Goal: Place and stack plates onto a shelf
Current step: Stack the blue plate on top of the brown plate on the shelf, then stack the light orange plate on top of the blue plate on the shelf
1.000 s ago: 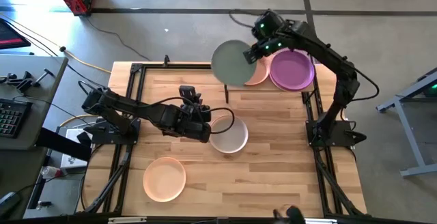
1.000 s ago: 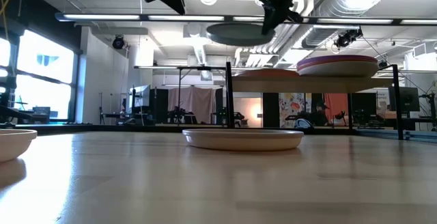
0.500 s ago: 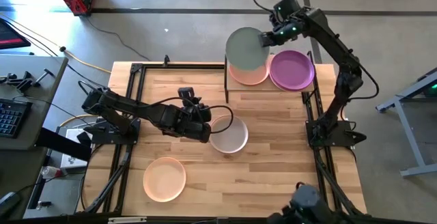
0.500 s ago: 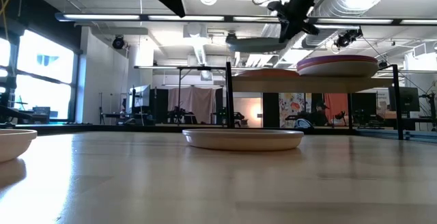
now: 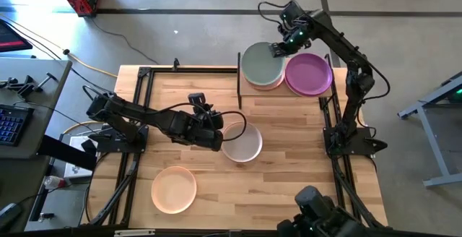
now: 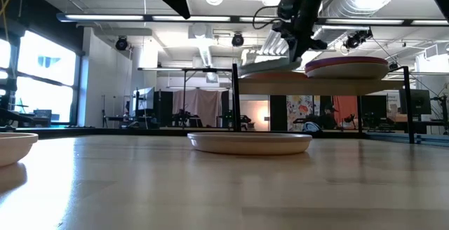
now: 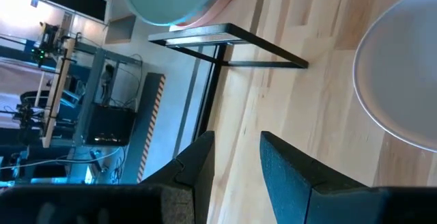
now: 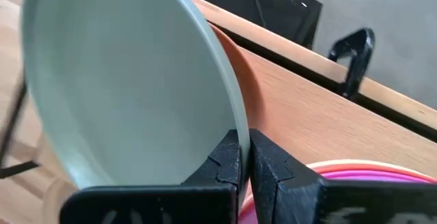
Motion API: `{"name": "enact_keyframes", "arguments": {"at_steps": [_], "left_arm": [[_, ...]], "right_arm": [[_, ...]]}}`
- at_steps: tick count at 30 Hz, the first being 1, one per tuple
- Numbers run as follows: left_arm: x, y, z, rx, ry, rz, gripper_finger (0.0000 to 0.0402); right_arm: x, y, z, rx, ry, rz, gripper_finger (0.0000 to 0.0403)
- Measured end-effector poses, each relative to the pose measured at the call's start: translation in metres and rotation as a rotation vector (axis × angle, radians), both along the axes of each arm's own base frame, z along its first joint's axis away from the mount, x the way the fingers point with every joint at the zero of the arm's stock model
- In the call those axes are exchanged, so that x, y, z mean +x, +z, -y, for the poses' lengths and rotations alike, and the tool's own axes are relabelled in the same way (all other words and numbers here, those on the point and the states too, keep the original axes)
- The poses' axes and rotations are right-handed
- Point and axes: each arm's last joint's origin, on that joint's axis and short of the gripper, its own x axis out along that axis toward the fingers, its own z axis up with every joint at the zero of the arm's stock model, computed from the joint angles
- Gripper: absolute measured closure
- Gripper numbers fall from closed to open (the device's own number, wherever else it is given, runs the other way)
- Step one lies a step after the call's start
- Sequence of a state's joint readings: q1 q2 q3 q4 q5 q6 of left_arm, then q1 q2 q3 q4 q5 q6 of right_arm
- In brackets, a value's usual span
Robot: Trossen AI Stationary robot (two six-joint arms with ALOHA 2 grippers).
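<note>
My right gripper [image 5: 277, 48] is over the shelf [image 6: 330, 86] at the table's far right, shut on the sage green plate [image 5: 260, 63]. That plate sits tilted over a peach-toned plate [image 5: 268, 84] on the shelf, and whether the two touch cannot be told. A purple plate [image 5: 309, 74] lies on the shelf beside them. My left gripper [image 5: 216, 137] hovers open at mid-table, by the left rim of a white plate [image 5: 242, 144] that lies flat on the table. A pale peach plate [image 5: 173, 188] lies near the near edge. My right gripper pinches the green plate's rim [image 8: 238, 125] between its two fingers [image 8: 231, 161], on the plate's right far side. The fingers come slanting from above and from the right. The plate is tilted, with its held edge higher and its opposite edge [image 6: 245, 69] down by the stack.
The shelf's black posts [image 5: 239, 78] stand beside the stack. The purple plate tops a stack with a magenta rim [image 8: 355, 176] close to my right fingers. Bare tabletop lies between the white plate and the shelf. A dark shape [image 5: 317, 215] shows at the near edge.
My right gripper has carried the green plate from left of the shelf toward the right, over the peach-toned plate, and lowered it. The plate has gone from level and high to tilted just above the stack. My left arm has kept still.
</note>
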State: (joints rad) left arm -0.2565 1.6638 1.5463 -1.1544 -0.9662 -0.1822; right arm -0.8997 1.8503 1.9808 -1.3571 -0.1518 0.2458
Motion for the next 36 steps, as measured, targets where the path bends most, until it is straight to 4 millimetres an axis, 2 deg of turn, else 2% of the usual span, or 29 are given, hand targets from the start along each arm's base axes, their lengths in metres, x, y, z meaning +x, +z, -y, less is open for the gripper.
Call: {"name": "enact_keyframes", "arguments": {"at_steps": [4, 19, 29, 36], "left_arm": [[0.0001, 0.0, -0.0002, 0.0, 0.001, 0.0, 0.0296], [0.0001, 0.0, -0.0002, 0.001, 0.001, 0.0, 0.0296], [0.0001, 0.0, -0.0003, 0.001, 0.001, 0.001, 0.0296], [0.0001, 0.0, -0.0003, 0.001, 0.001, 0.001, 0.0296]], "right_arm": [[0.0004, -0.0062, 0.002, 0.014, 0.003, -0.043, 0.0403], [0.0059, -0.0063, -0.0025, 0.011, 0.03, -0.045, 0.0401], [0.0078, -0.0062, -0.0033, -0.001, 0.023, -0.053, 0.0328], [0.0077, -0.0063, -0.0051, 0.028, 0.048, -0.035, 0.0318]]}}
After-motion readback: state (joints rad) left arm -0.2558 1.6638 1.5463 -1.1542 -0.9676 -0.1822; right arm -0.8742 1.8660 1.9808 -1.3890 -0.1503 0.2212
